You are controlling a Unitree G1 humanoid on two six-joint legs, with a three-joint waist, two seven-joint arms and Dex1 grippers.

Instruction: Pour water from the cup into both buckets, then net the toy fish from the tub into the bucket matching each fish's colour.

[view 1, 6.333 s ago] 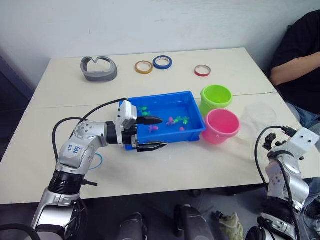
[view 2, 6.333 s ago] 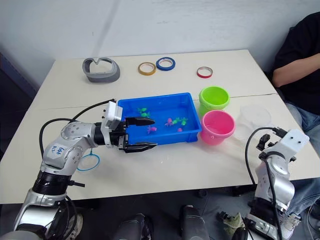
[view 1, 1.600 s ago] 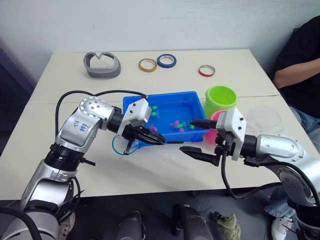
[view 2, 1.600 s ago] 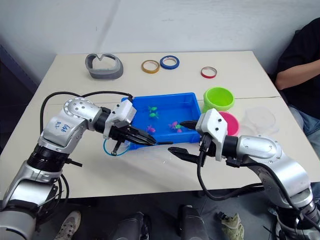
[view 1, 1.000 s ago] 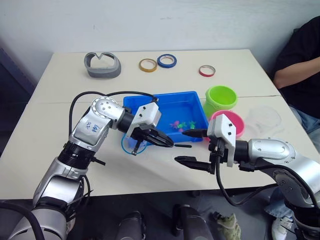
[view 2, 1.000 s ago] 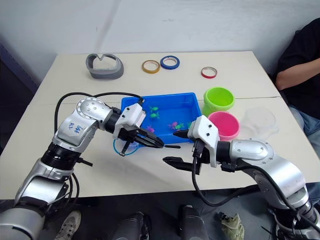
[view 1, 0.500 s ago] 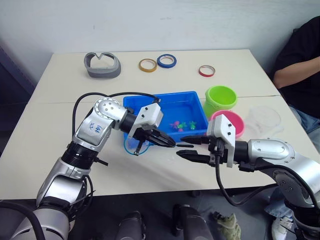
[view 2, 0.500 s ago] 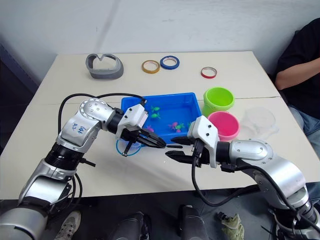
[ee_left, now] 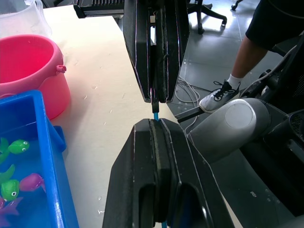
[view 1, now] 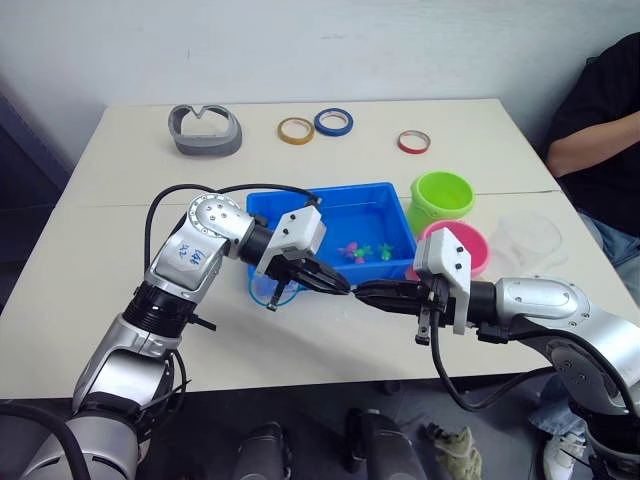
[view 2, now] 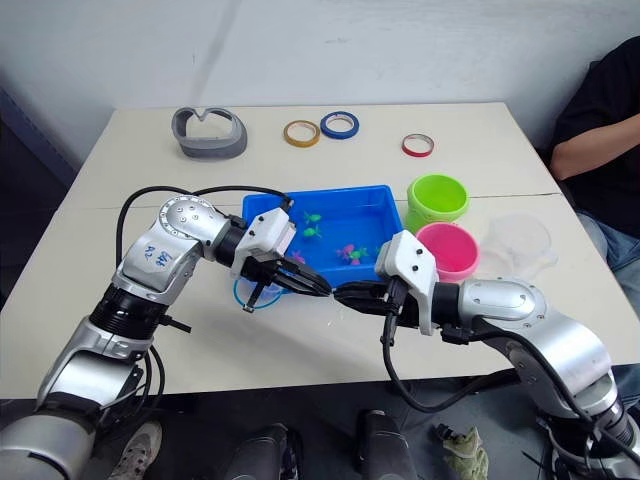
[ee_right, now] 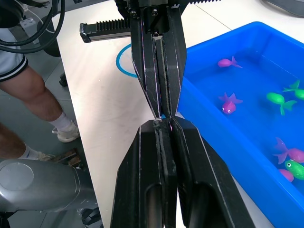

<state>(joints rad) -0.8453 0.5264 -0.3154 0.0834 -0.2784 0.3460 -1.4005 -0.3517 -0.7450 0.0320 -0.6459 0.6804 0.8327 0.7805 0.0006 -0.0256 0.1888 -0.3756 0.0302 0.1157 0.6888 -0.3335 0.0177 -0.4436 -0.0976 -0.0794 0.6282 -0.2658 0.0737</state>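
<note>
My left gripper is shut on the thin handle of a small blue hoop net, held just in front of the blue tub. Tip to tip with it, my right gripper is shut on the same handle's free end. Several pink and green toy fish float in the tub's water. The lime green bucket and the pink bucket stand to the tub's right, the pink one nearer me. The clear cup stands upright right of the pink bucket.
At the table's back lie a grey curved object and yellow, blue and red tape rolls. A seated person is at the far right. The table's front edge runs close below both grippers.
My right gripper went from wide open to shut, closing on the net handle's end in front of the left fingertips. The left arm barely moved.
</note>
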